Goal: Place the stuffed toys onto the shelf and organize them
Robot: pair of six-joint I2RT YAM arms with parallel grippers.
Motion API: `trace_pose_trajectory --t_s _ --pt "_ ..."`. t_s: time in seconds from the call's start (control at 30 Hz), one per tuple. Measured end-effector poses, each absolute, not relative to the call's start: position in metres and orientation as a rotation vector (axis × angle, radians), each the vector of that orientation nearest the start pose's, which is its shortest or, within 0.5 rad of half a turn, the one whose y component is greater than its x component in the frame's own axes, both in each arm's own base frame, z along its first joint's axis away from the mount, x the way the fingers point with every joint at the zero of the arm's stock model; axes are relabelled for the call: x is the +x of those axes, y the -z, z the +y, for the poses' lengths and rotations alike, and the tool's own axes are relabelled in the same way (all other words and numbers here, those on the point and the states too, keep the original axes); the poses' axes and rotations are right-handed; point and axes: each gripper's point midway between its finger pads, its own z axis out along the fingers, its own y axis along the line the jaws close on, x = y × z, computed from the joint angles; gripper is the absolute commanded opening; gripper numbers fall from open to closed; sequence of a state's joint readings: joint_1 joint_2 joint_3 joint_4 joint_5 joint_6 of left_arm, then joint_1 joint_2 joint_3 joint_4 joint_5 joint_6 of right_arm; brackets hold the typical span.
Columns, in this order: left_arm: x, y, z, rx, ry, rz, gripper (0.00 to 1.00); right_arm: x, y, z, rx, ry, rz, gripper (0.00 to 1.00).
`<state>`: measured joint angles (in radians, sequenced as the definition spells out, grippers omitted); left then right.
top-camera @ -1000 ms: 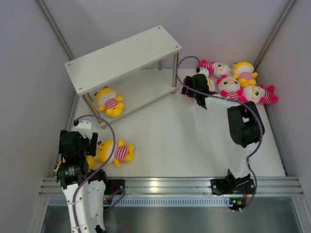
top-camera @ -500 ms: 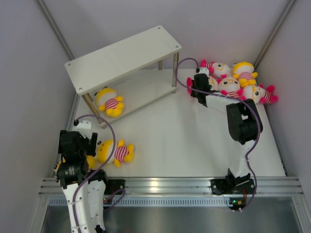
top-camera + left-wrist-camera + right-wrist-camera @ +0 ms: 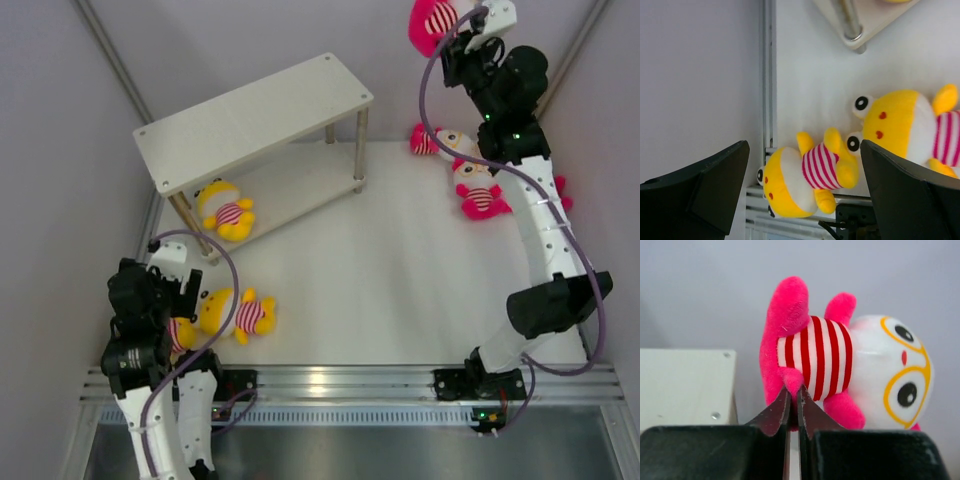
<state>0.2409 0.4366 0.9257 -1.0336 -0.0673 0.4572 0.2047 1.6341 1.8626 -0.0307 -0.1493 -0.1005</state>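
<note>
One pink doll (image 3: 820, 360), pinched between right fingers (image 3: 771, 417)

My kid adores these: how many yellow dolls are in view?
3. First yellow doll: on the lower board of the shelf. Second yellow doll: on the table beside the left arm. Third yellow doll: under the left gripper. More may hide behind the right arm.

My two arms are built alike. The left arm (image 3: 135, 350) and the right arm (image 3: 545, 215) both have white tubular links joined by chunky black motor housings. A purple cable (image 3: 427, 90) loops along each one. A tiny green light (image 3: 487, 117) glows on the right arm. The left fingers (image 3: 695, 187) are broad matte-black wedges, and the right fingers (image 3: 772, 415) taper to thin edges.
</note>
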Motion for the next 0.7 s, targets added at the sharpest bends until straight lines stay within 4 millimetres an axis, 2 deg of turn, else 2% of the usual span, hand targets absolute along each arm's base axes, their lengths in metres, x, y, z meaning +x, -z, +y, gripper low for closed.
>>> trace_pose_trajectory --t_s 0.07,0.13,0.23,0.3,0.33,0.4,0.47,0.53,0.6,0.7 --pt "0.149 -0.249 0.054 0.247 -0.414 2.114 0.99 0.467 -0.554 0.151 -0.451 -0.223 1.191 0.00" --pt "0.148 -0.267 0.038 0.313 -0.336 2.081 0.99 0.434 -0.588 0.188 -0.585 -0.275 1.064 0.00" --pt "0.145 -0.295 0.014 0.401 -0.217 2.013 0.99 0.381 -0.606 0.264 -0.823 -0.420 0.892 0.00" --pt "0.144 -0.317 -0.001 0.450 -0.149 1.962 0.99 0.362 -0.602 0.307 -0.947 -0.502 0.822 0.00" --pt "0.144 -0.330 -0.008 0.470 -0.118 1.932 0.99 0.354 -0.596 0.330 -1.006 -0.542 0.795 0.00" --pt "0.145 -0.358 -0.022 0.509 -0.052 1.873 0.99 0.349 -0.568 0.371 -1.113 -0.612 0.788 0.00" --pt "0.147 -0.388 -0.035 0.546 0.003 1.805 0.99 0.348 -0.529 0.409 -1.213 -0.676 0.806 0.00" --pt "0.151 -0.420 -0.046 0.573 0.055 1.737 0.99 0.344 -0.481 0.444 -1.312 -0.743 0.851 0.00" --pt "0.156 -0.450 -0.053 0.584 0.091 1.668 0.97 0.338 -0.441 0.471 -1.390 -0.800 0.889 0.00" --pt "0.169 -0.485 -0.061 0.578 0.137 1.578 0.93 0.328 -0.409 0.491 -1.455 -0.849 0.913 0.00"
